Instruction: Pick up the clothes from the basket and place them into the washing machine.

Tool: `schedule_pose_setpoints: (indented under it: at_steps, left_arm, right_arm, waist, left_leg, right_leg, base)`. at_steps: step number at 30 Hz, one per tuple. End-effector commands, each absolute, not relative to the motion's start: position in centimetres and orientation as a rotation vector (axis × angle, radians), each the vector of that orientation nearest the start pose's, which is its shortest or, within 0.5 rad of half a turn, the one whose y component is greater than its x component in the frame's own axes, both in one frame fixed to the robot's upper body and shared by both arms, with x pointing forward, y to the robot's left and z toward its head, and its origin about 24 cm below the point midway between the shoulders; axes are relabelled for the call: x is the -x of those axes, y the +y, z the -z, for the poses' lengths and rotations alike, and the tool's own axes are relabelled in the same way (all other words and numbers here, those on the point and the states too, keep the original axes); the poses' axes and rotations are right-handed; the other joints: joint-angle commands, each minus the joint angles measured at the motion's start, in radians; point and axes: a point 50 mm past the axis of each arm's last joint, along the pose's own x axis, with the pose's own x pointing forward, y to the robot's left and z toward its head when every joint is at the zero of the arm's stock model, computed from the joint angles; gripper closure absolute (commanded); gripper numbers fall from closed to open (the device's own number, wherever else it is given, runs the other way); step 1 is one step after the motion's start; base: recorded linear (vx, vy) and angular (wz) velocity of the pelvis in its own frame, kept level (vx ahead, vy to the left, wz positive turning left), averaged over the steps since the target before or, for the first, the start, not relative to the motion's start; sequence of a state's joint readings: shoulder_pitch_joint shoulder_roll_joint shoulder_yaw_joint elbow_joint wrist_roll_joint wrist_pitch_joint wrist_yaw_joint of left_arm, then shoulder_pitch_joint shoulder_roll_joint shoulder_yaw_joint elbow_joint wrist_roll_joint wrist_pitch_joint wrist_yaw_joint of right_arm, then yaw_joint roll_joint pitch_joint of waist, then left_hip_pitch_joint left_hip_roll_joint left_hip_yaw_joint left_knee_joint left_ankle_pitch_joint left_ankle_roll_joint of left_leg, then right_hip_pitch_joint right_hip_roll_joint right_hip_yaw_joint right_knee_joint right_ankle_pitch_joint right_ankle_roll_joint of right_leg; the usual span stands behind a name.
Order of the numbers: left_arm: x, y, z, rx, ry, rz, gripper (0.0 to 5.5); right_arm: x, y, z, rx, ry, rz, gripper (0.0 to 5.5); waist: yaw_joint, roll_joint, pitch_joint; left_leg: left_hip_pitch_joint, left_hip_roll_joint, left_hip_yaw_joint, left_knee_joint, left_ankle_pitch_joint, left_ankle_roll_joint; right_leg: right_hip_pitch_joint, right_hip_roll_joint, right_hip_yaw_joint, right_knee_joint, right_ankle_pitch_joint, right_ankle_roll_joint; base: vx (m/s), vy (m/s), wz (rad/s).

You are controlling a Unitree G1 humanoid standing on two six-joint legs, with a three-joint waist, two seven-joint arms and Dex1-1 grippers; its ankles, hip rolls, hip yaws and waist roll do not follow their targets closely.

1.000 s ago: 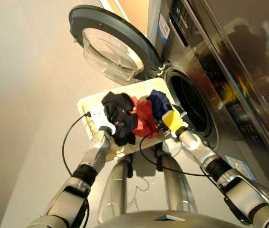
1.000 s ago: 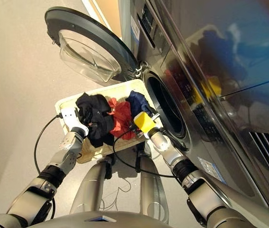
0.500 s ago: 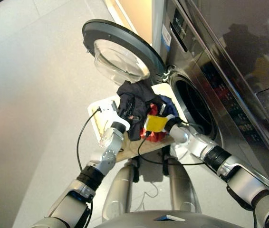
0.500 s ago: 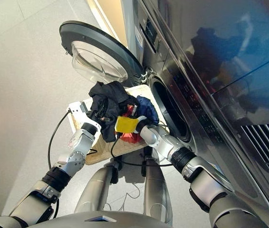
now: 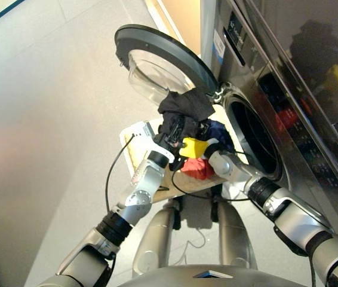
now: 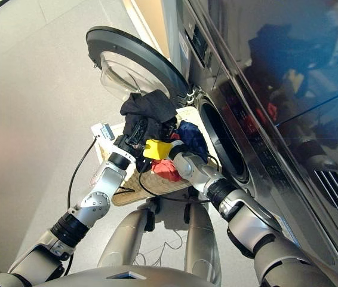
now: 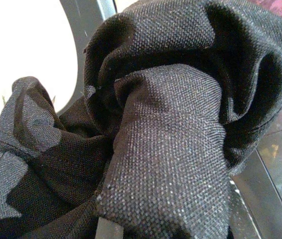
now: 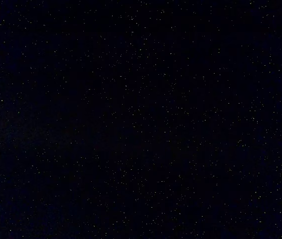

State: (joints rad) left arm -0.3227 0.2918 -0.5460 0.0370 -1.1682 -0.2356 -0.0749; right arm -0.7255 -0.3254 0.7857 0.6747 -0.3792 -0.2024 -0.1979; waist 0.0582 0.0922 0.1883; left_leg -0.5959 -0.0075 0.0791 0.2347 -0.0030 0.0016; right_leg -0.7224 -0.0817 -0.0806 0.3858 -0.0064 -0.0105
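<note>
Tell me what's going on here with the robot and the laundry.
The robot holds the black garment up above the basket, beside the washing machine, whose door stands open. Both grippers are at the cloth, which hides their fingers. The coral red garment and the navy blue garment lie in the basket.

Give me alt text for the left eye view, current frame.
Both arms lift the black garment above the basket, beside the washing machine with its open door. The coral red garment and navy garment remain in the basket.
</note>
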Motion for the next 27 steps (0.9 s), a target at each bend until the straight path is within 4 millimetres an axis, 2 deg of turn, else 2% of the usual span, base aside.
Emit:
schedule_pose_setpoints:
  at_steps: [1,6,7,8,9,13,17,18,20,23,27]
  left_arm:
    - [-25.5,4.2,-11.7,0.866,-0.126,0.8,5.5]
    - [-26.2,4.8,-10.8,0.853,-0.114,0.722,5.5]
    - [-26.4,5.0,-10.4,0.849,-0.107,0.694,3.47]
    - [-26.6,5.3,-10.1,0.841,-0.106,0.666,0.71]
    - [-26.8,5.6,-9.8,0.831,-0.104,0.643,0.0]
    - [-27.7,7.3,-8.2,0.78,-0.091,0.517,0.0]
    - [-28.8,10.5,-7.4,0.731,-0.135,0.32,0.0]
    - [-28.8,11.3,-7.0,0.723,-0.141,0.263,0.0]
    - [-28.9,12.5,-6.3,0.736,-0.142,0.168,0.0]
    - [-28.7,14.4,-5.9,0.624,-0.171,0.068,0.0]
    - [-28.5,16.2,-3.8,0.585,-0.13,-0.098,0.0]
  right_arm:
    - [-34.4,-2.0,-12.8,0.929,-0.61,-0.485,5.5]
    - [-33.5,-2.2,-13.1,0.863,-0.647,-0.485,5.5]
    - [-33.3,-2.4,-12.8,0.849,-0.641,-0.489,5.5]
    - [-33.1,-2.5,-12.7,0.829,-0.64,-0.491,5.5]
    - [-32.9,-2.8,-12.5,0.815,-0.629,-0.494,5.5]
    - [-32.5,-4.4,-10.8,0.723,-0.545,-0.455,5.5]
    - [-32.3,-6.7,-8.7,0.575,-0.418,-0.354,5.5]
    - [-32.1,-7.1,-8.3,0.53,-0.392,-0.329,5.5]
    - [-32.0,-8.0,-7.4,0.471,-0.342,-0.282,5.5]
    - [-31.9,-9.4,-6.7,0.402,-0.293,-0.209,5.5]
    - [-32.1,-10.9,-5.8,0.321,-0.231,-0.113,5.5]
  waist:
    - [0.001,0.008,-0.036]
    - [-0.008,0.003,-0.034]
    - [-0.01,0.001,-0.035]
    - [-0.013,0.0,-0.036]
    - [-0.015,-0.002,-0.036]
    - [-0.024,-0.006,-0.039]
    - [-0.032,-0.004,-0.041]
    - [-0.029,0.001,-0.042]
    - [-0.031,0.004,-0.041]
    - [-0.029,0.009,-0.041]
    - [-0.023,0.017,-0.039]
  left_leg:
    - [-0.054,-0.041,-0.015,0.053,-0.018,0.027]
    - [-0.056,-0.041,-0.017,0.057,-0.019,0.026]
    - [-0.056,-0.041,-0.017,0.056,-0.019,0.026]
    - [-0.058,-0.04,-0.016,0.056,-0.019,0.026]
    - [-0.06,-0.039,-0.016,0.057,-0.019,0.026]
    - [-0.061,-0.037,-0.013,0.055,-0.018,0.025]
    - [-0.067,-0.036,-0.007,0.051,-0.015,0.024]
    - [-0.056,-0.033,-0.012,0.055,-0.043,0.019]
    - [-0.061,-0.032,-0.009,0.056,-0.042,0.018]
    - [-0.064,-0.033,-0.007,0.053,-0.039,0.017]
    - [-0.071,-0.033,-0.006,0.043,-0.032,0.015]
  right_leg:
    - [0.054,0.012,0.002,-0.126,0.07,0.075]
    - [0.055,0.012,0.004,-0.125,0.069,0.074]
    - [0.054,0.012,0.004,-0.125,0.069,0.074]
    - [0.053,0.012,0.004,-0.123,0.068,0.074]
    - [0.051,0.012,0.004,-0.122,0.069,0.074]
    - [0.048,0.01,0.005,-0.124,0.07,0.074]
    - [0.039,0.011,0.008,-0.127,0.073,0.073]
    - [0.048,0.016,0.012,-0.118,0.049,0.079]
    - [0.044,0.016,0.014,-0.119,0.05,0.078]
    - [0.037,0.014,0.015,-0.118,0.05,0.078]
    - [0.026,0.011,0.015,-0.118,0.05,0.077]
  base:
    - [0.0,0.0,0.0]
    - [0.0,0.0,0.0]
    - [0.0,0.0,0.0]
    - [0.0,0.0,0.0]
    - [0.0,0.0,0.0]
    - [0.0,0.0,0.0]
    - [0.021,0.004,-0.002]
    - [0.08,0.011,-0.016]
    - [0.041,0.005,-0.009]
    - [0.0,0.0,0.0]
    - [0.0,0.0,0.0]
